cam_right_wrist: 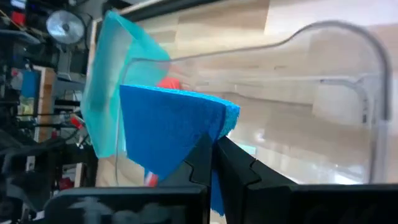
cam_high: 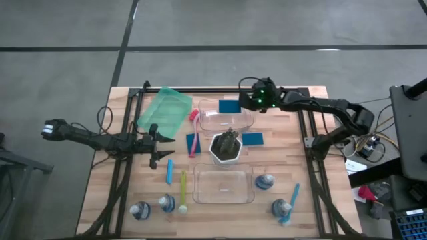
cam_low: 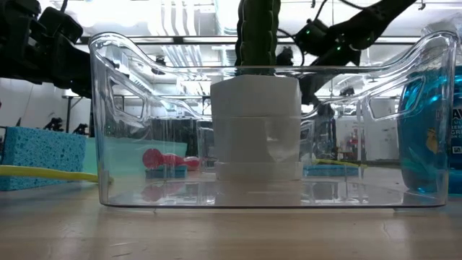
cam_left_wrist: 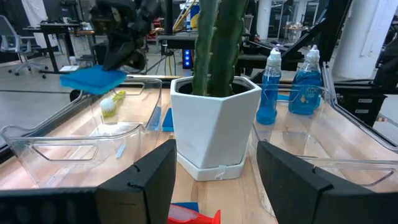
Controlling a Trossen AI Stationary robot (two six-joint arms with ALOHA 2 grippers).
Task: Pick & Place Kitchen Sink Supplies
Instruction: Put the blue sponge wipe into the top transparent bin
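Observation:
My right gripper (cam_high: 245, 102) is shut on a flat blue sponge (cam_high: 229, 107) and hangs over the far clear bin (cam_high: 227, 121); the left wrist view shows this sponge (cam_left_wrist: 93, 79) above the bin's rim. My left gripper (cam_high: 157, 144) is open, well above the table, left of the white pot (cam_high: 227, 148), its fingers pointing at it (cam_left_wrist: 214, 186). Two more blue sponges (cam_high: 252, 139) (cam_high: 192, 143) lie flat beside the pot. A pink brush (cam_high: 194, 128) lies partly on the second one. Blue (cam_high: 169, 170) and yellow (cam_high: 183, 190) brushes and several bottles (cam_high: 265, 181) rest on the near half. My right gripper pinches the blue sponge between its two fingers (cam_right_wrist: 239, 165) at one edge (cam_right_wrist: 208, 134), coming slanting down from the table's right. The sponge is lifted clear, roughly level, and sticks out ahead of the fingers toward the table's left, above the far clear bin.
A green tray (cam_high: 163, 112) lies tilted at the far left. A second clear bin (cam_high: 223, 185) sits near the front edge. Bottles (cam_high: 140, 211) (cam_high: 167, 203) (cam_high: 280, 208) and a blue brush (cam_high: 291, 200) stand and lie along the near edge. Black rails (cam_high: 123, 167) run down both table sides.

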